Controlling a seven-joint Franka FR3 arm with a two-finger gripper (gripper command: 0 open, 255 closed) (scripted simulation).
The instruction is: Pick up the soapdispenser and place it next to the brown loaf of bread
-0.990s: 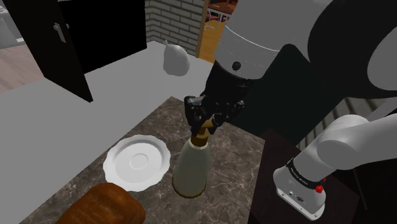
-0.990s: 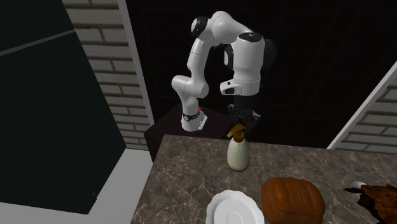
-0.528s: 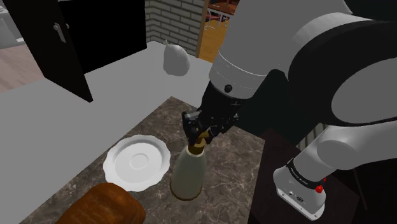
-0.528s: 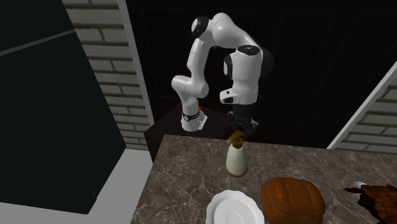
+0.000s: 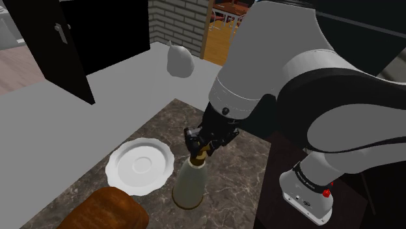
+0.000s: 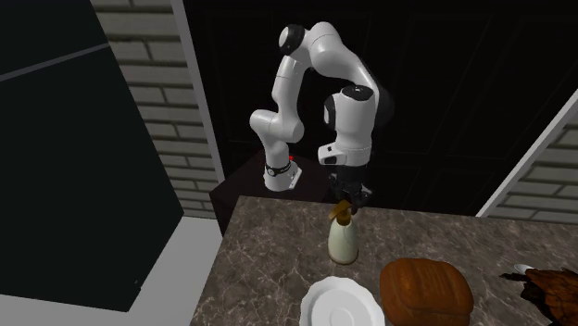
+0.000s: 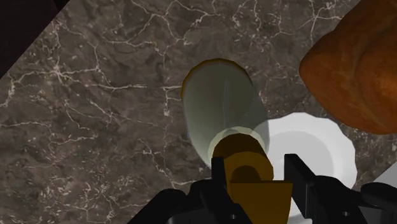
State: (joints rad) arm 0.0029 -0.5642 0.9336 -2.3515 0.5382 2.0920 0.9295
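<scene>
Dark marbled countertop (image 5: 237, 153) is our work surface. We see a brick wall (image 5: 174, 18) at the back of the shoulder view and a black area behind the arm in the second exterior view.

We have the gripper (image 5: 203, 144) pointing straight down over the soap dispenser (image 5: 190, 183). In the wrist view its fingers (image 7: 298, 181) are nearly closed, one on each side of the gold pump head (image 7: 245, 167), and they clasp it. We read that as a grip on the pump, not on the body.

The dispenser is a pale, greyish-white bottle with a gold collar, and it stands upright near the counter edge closest to the stand (image 6: 243, 190). We cannot tell whether its base touches the stone or sits just above it (the shoulder view hides the contact line).

A white scalloped plate (image 5: 140, 166) lies just beside the bottle, on the shoulder view's left. The brown loaf (image 5: 107, 209) is below the plate at the bottom edge of that view, close to the plate rim. So the bottle and loaf are apart, with the plate off to one side.

In the second exterior view the bottle (image 6: 342, 239) is behind the plate (image 6: 341, 301), and the loaf (image 6: 426, 289) is to that view's right of both.

The marking on the arm's base ring (image 5: 304, 188) is too small for us to read.
</scene>
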